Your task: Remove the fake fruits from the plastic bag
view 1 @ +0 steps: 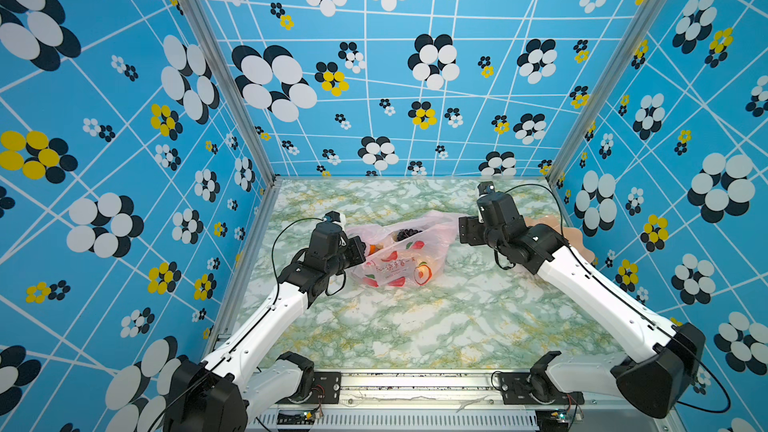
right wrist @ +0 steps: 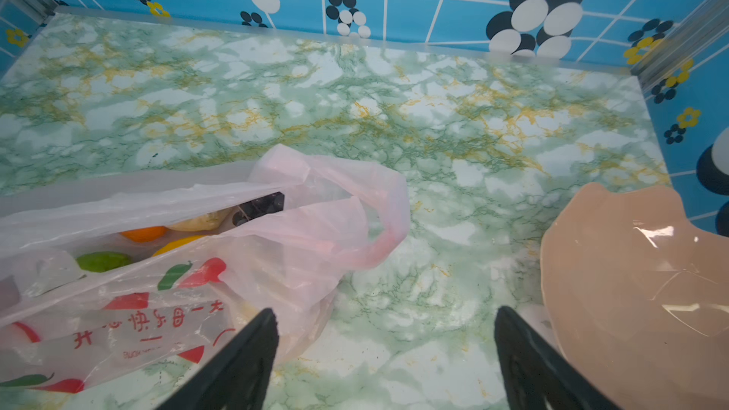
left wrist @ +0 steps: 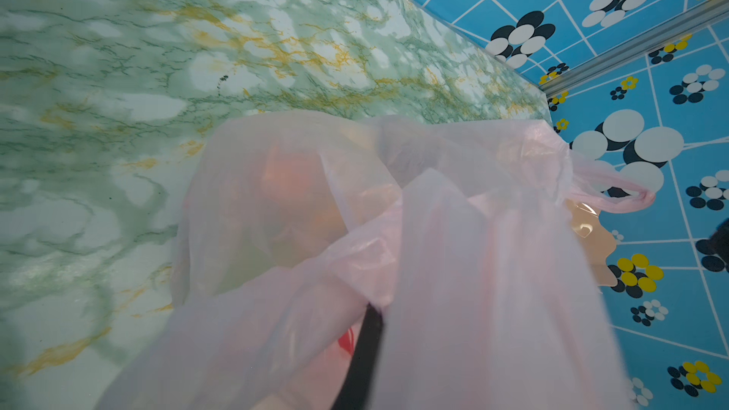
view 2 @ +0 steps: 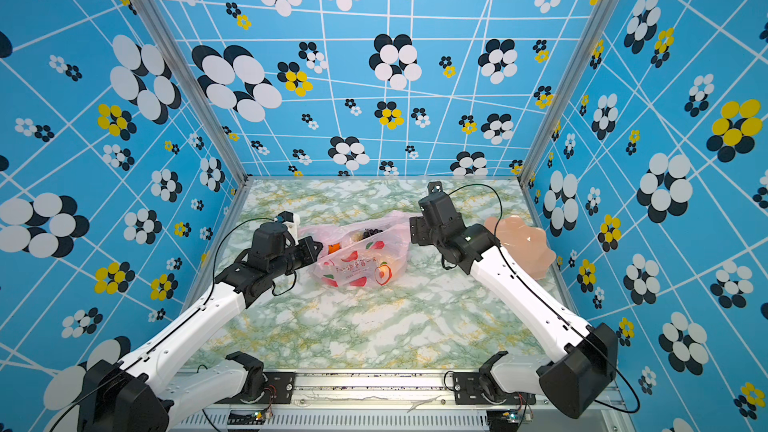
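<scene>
The pink plastic bag (view 1: 399,261) sits upright at mid-table, its mouth gaping upward. Inside it are fake fruits: a dark grape bunch (right wrist: 260,207), an orange (right wrist: 144,233), a green fruit (right wrist: 103,261), a yellow fruit (right wrist: 177,244) and a pale piece (right wrist: 201,220). My left gripper (view 1: 362,252) is shut on the bag's film at its left end; in the left wrist view one black finger (left wrist: 367,349) shows under the pinched plastic. My right gripper (right wrist: 385,315) stands open over bare table just right of the bag, holding nothing.
A peach scalloped bowl (view 2: 523,243) sits at the right edge of the table, close behind the right arm. One bag handle loop (right wrist: 388,222) sticks out in the air above the marble-pattern table (view 1: 415,326). Patterned walls enclose three sides.
</scene>
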Motion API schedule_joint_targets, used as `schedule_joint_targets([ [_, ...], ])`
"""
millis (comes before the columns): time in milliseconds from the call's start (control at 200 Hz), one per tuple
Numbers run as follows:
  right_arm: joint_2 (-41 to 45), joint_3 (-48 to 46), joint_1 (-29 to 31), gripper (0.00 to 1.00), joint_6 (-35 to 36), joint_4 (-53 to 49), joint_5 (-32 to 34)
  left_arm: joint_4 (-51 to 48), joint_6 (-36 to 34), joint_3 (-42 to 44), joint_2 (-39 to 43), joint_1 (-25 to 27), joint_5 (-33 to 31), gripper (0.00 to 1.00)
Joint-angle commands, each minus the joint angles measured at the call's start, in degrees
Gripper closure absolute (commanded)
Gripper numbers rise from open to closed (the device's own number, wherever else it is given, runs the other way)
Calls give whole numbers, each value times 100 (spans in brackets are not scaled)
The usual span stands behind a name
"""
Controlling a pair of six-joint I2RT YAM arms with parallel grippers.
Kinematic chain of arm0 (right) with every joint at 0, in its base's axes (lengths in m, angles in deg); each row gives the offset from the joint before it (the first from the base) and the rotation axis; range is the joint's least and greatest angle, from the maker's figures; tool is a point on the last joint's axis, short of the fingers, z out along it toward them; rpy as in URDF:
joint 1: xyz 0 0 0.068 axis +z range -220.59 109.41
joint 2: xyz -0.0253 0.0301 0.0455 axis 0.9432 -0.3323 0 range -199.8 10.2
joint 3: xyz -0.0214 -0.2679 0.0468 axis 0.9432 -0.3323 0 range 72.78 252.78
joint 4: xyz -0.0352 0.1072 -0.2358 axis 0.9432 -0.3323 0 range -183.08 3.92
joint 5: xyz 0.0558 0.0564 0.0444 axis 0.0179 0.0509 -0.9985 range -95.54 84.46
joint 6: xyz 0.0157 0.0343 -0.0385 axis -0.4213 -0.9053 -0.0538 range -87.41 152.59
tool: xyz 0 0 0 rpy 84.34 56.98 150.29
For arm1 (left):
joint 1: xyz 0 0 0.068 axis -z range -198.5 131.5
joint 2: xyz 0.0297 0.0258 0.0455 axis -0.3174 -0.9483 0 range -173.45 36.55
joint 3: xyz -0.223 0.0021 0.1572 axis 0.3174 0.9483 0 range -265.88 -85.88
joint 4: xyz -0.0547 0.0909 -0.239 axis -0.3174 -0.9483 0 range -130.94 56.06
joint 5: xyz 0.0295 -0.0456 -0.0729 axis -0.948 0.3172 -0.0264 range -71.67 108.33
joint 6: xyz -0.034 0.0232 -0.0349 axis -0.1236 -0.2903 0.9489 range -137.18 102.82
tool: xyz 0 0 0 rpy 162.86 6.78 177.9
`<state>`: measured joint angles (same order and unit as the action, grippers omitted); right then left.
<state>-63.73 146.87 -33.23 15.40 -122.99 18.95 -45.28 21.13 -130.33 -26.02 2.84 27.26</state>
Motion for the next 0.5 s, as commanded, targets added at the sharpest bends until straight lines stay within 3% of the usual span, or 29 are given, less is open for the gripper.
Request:
schedule_joint_targets([
  [0, -15, 292, 702, 14, -322, -634, 782, -215, -65, -167, -6, 28, -228, 100],
  [80, -342, 502, 1010, 15, -365, -465, 661, -245, 18, -227, -67, 32, -275, 100],
  [230, -1507, 1168, 1016, 16, -253, -253, 286, -448, 203, -398, -80, -22, -477, 100],
  [405, -2761, 2339, 1000, 1, -427, -537, 784, -680, 359, -763, -220, -97, -515, 100],
  [495, -3157, 2650, 974, 1, -567, -635, 1184, -731, 439, -856, -245, -92, -593, 100],
])
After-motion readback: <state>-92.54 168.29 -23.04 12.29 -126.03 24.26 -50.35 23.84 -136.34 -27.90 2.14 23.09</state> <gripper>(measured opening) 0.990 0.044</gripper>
